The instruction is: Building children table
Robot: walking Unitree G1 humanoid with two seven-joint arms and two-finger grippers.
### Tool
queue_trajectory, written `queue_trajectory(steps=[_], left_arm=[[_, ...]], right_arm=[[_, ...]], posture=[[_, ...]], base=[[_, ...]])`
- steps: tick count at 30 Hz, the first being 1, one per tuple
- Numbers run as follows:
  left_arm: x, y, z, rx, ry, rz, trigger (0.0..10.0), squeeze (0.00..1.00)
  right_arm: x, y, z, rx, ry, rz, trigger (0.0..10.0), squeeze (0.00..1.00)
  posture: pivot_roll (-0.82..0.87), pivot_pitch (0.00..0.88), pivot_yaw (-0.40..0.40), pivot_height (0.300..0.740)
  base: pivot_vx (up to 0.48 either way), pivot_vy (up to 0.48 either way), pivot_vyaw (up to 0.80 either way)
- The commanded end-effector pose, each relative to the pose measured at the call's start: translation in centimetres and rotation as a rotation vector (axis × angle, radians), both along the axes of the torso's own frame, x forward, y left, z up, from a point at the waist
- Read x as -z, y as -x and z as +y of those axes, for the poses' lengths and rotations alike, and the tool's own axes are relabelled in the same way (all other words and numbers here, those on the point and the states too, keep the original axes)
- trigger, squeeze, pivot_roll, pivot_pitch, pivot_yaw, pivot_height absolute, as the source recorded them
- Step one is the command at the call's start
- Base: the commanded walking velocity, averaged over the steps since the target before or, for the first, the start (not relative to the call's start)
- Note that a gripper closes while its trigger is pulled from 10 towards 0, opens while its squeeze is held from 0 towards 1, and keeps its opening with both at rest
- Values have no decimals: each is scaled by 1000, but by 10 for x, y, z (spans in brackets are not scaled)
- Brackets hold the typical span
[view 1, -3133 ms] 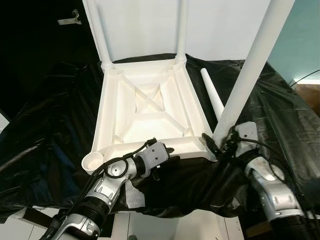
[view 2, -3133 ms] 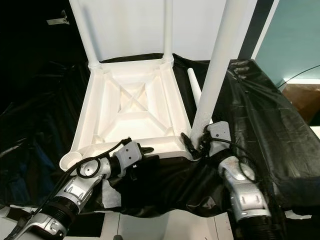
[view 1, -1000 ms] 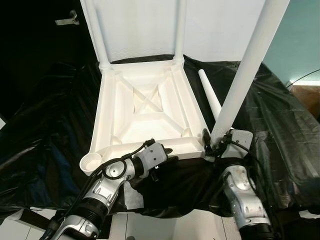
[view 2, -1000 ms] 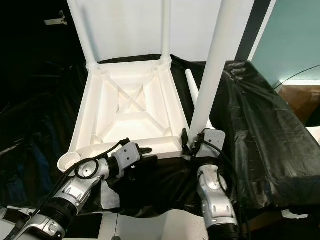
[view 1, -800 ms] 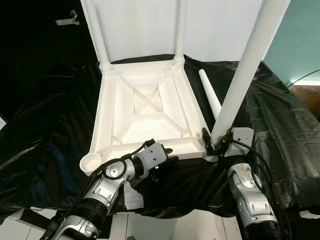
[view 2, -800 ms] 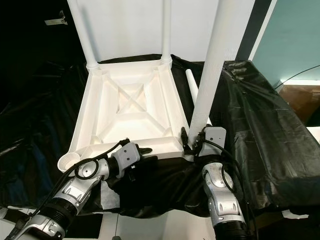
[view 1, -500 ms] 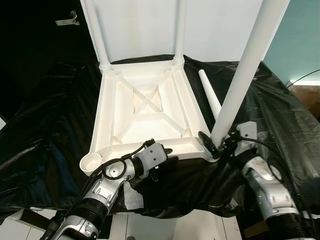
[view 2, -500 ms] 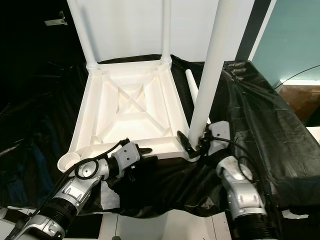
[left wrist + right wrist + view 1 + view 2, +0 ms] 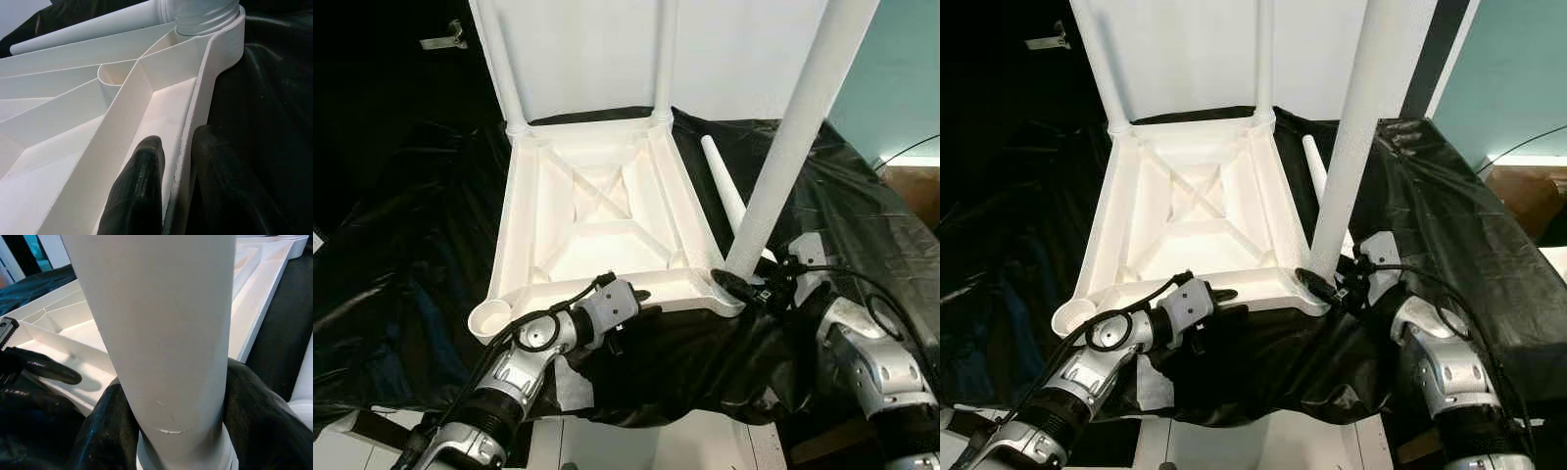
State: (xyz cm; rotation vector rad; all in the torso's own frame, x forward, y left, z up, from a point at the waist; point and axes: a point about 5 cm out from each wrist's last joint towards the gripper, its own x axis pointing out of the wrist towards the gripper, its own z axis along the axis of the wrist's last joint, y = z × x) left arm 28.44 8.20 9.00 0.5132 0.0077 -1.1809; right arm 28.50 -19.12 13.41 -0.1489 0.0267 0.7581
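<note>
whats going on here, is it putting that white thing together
Yes, the robot is assembling a small white table that lies upside down on a black-covered surface. The left gripper pinches the table's near rim, steadying it. The right gripper is closed around the base of a leg standing in the near right corner socket. Two legs stand at the far corners, the near left socket is empty, and a loose leg lies beside the table.

Open ribbed tabletop underside (image 9: 597,220), upright legs (image 9: 798,137) at three corners, near-left socket (image 9: 492,317) free
</note>
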Motion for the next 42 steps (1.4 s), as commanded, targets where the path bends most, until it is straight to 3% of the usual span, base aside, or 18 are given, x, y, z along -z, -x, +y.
queue_trajectory(steps=[1, 5, 8, 10, 11, 13, 15, 16, 18, 24, 30, 31, 34, 35, 36, 37, 42], left_arm=[[21, 11, 5, 29, -78, 89, 10000, 0], [22, 11, 5, 31, -80, 91, 10000, 0], [22, 12, 5, 32, -81, 91, 10000, 0], [22, 12, 5, 32, -79, 92, 10000, 0], [22, 12, 5, 32, -79, 92, 10000, 0], [22, 12, 4, 33, -78, 92, 10000, 0], [22, 13, 4, 34, -80, 92, 10000, 0], [22, 13, 4, 34, -80, 92, 10000, 0], [22, 13, 4, 35, -81, 91, 10000, 0], [23, 12, 4, 40, -89, 93, 10000, 0], [22, 12, 2, 40, -85, 92, 10000, 0], [23, 13, 3, 39, -85, 93, 10000, 0], [23, 14, 3, 37, -84, 94, 10000, 0], [23, 13, 4, 32, -84, 94, 10000, 0], [23, 13, 4, 29, -84, 94, 10000, 0], [23, 12, 4, 27, -84, 93, 10000, 0], [23, 11, 3, 26, -83, 89, 10000, 0]], right_arm=[[-1, -2, -1, -10, 24, -5, 0, 0], [4, 1, -1, -10, 26, 29, 0, 0], [16, 3, 6, 68, -32, 47, 0, 0], [29, 7, 21, 185, -87, 40, 0, 0], [29, 7, 21, 185, -87, 40, 0, 0], [41, 10, 31, 353, -123, 39, 0, 0], [52, 11, 35, 528, -130, 53, 0, 0], [52, 11, 35, 528, -130, 53, 0, 0], [55, 12, 37, 652, -140, 49, 0, 0], [51, 11, 39, 819, -168, -3, 0, 0], [48, 9, 47, 828, -204, -17, 0, 0], [47, 8, 50, 813, -193, -28, 2275, 0], [46, 7, 53, 796, -177, -40, 2275, 0], [45, 6, 55, 788, -165, -51, 10000, 0], [44, 5, 56, 785, -158, -57, 10000, 0], [43, 5, 56, 785, -159, -63, 10000, 1000], [37, 4, 54, 772, -150, -100, 10000, 1000]], posture=[[-4, 19, 1, 740], [-5, 20, -4, 740], [-2, 19, -8, 740], [3, 19, -7, 740], [3, 19, -7, 740], [3, 19, -7, 740], [11, 17, -10, 740], [11, 17, -10, 740], [14, 17, -3, 740], [15, 18, -5, 740], [19, 17, -7, 740], [22, 14, -10, 740], [22, 13, -10, 740], [23, 11, -10, 740], [23, 11, -10, 740], [19, 9, -9, 740], [7, 6, -11, 740]], base=[[0, 0, 0], [0, 0, 0], [0, 0, 0], [0, 0, 0], [0, 0, 0], [0, 0, 0], [0, 0, 0], [0, 0, 0], [0, 0, 0], [0, 0, 0], [0, 0, 0], [0, 0, 0], [0, 0, 0], [0, 0, 0], [0, 0, 0], [0, 0, 0], [0, 0, 0]])
